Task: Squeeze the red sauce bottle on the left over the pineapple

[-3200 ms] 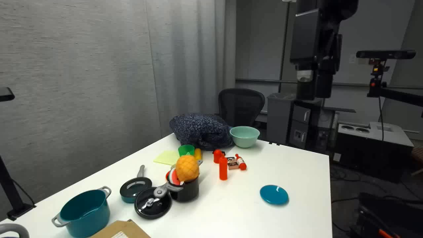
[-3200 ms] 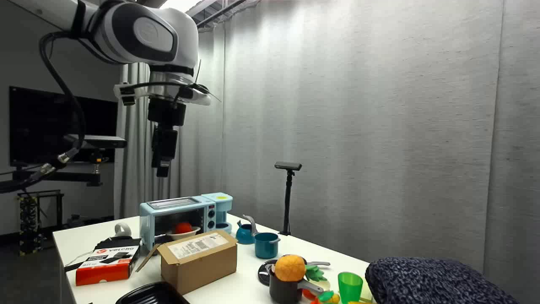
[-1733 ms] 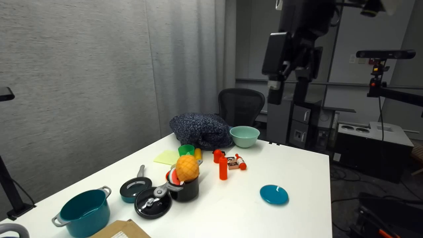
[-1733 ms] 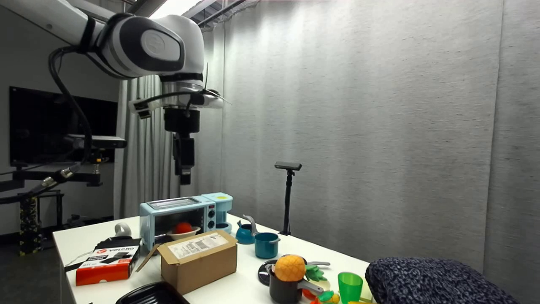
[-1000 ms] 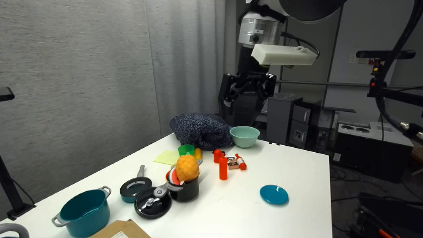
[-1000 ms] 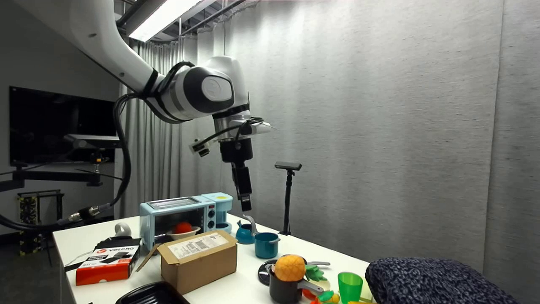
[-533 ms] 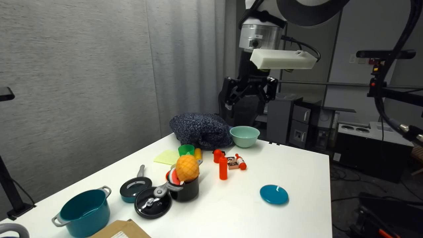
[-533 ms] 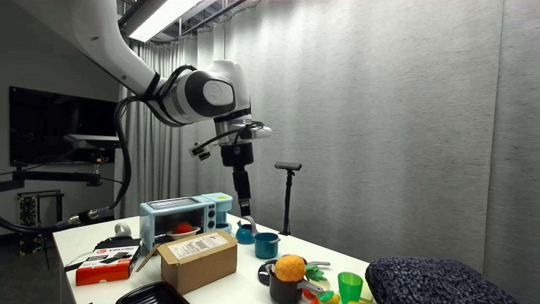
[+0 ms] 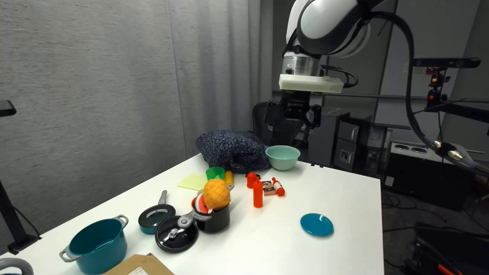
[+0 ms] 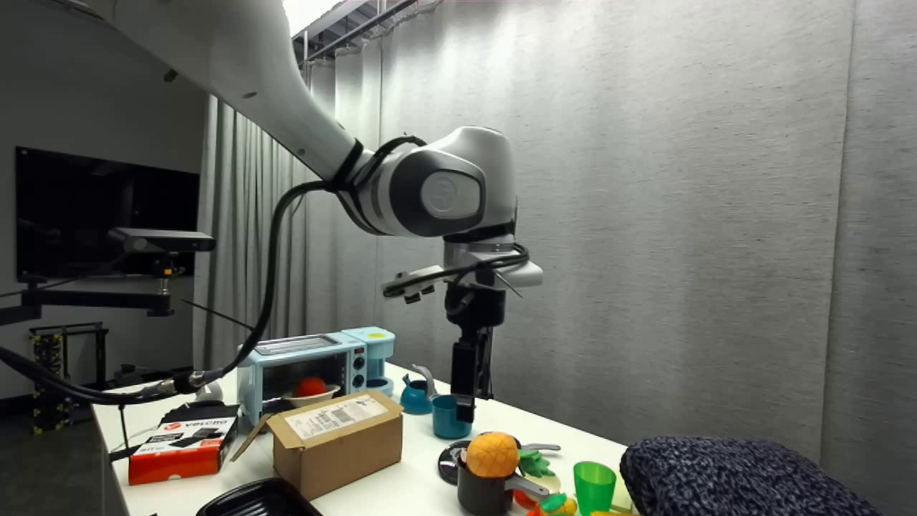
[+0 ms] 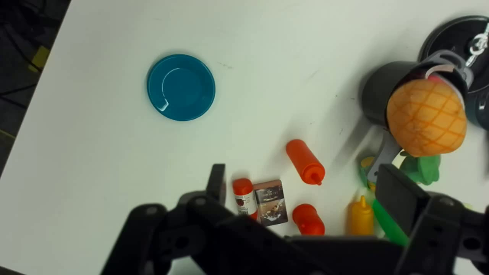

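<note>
Ceiling lamp (image 10: 312, 11) blown out, top of an exterior view, left of center | curtain (image 10: 609, 179) bright up top, dimmer lower | wall (image 9: 428, 34) dim, upper right | wrist view: plate (image 11: 183, 88) glint, soft shadows beside red bottle (image 11: 305, 162) and pot (image 11: 382, 91), gripper (image 11: 309, 188) soft-focus

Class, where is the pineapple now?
In the wrist view, at right, the pineapple sits in the mouth of the dark pot, with the red squeeze bottle to its lower left.

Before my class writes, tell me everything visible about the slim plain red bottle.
The bottle is plain red and plastic-looking, with a smooth round body and a narrow pointed nozzle. It stands upright on the white table, between the dark pot and the small printed box. Only the table touches it; its contents cannot be seen.
</note>
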`<state>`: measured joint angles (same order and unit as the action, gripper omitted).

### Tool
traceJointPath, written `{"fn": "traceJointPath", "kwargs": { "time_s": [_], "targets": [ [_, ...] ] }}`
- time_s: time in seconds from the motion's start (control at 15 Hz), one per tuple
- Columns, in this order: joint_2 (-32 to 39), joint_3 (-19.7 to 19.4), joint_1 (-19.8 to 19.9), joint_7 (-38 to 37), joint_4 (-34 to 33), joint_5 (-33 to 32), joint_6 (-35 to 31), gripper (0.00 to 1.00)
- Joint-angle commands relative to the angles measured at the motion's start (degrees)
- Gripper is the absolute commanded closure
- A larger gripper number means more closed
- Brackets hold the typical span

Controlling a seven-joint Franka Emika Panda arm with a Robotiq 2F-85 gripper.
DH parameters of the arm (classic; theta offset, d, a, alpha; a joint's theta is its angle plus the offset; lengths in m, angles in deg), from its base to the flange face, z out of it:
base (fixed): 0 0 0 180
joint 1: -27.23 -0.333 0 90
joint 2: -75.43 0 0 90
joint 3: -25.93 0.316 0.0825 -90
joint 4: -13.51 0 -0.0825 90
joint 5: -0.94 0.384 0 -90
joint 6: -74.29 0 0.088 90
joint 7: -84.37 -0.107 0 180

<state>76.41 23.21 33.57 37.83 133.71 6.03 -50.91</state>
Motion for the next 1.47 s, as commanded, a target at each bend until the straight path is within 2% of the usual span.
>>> {"fn": "traceJointPath", "kwargs": {
  "time_s": [0.0, 0.2, 0.33, 0.53, 0.6, 1.4],
  "targets": [
    [7.7, -3.2, 1.5, 0.4, -7.6, 8.9, 3.5, 0.00],
    [12.1, -4.0, 1.8, -1.6, -12.1, 16.5, 3.6, 0.00],
    [14.6, -4.9, 0.6, -6.8, -14.5, 14.8, -1.3, 0.00],
    [17.8, -5.3, 0.2, -14.3, -18.4, 13.7, -2.7, 0.00],
    [15.1, -4.6, 0.9, -9.9, -14.5, 14.5, -2.6, 0.00],
    [15.8, -4.6, 0.9, -10.3, -14.9, 14.5, -2.7, 0.00]
  ]
}}
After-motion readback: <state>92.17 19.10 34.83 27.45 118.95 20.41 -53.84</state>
